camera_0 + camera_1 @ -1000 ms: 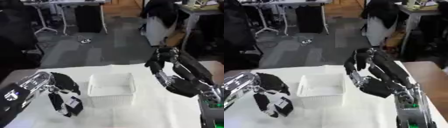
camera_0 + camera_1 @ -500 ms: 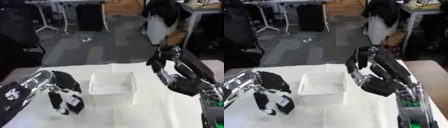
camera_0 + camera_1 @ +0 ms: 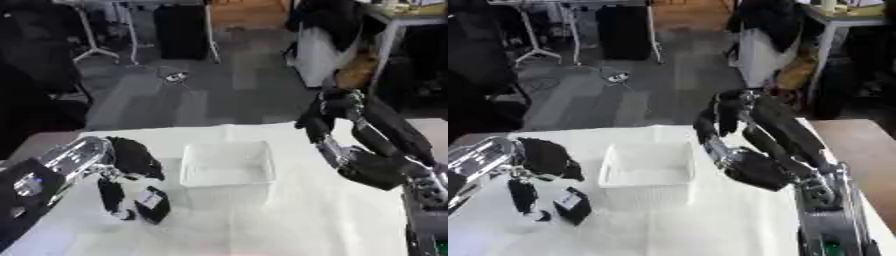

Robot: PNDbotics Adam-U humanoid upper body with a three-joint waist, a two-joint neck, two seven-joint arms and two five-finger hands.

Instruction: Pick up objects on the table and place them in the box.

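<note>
One white table [image 3: 289,225] fills the lower part of what we see, covered by a pale cloth. On it, near the middle, stands a white box [image 3: 227,170] with an open top; we cannot make out anything inside it.

Our right hand [image 3: 726,119] is raised above the table just to the right of the box, well off the surface. Its fingers hang relaxed and slightly bent, and they hold nothing.

Our left hand [image 3: 131,161] is lowered at the left of the box, with its fingers pointing down toward the cloth. We see a small black object [image 3: 153,203] with a white label below the finger and thumb tips, just left of the box's near corner. It sits on the cloth, and the fingers are open and do not hold it.
</note>
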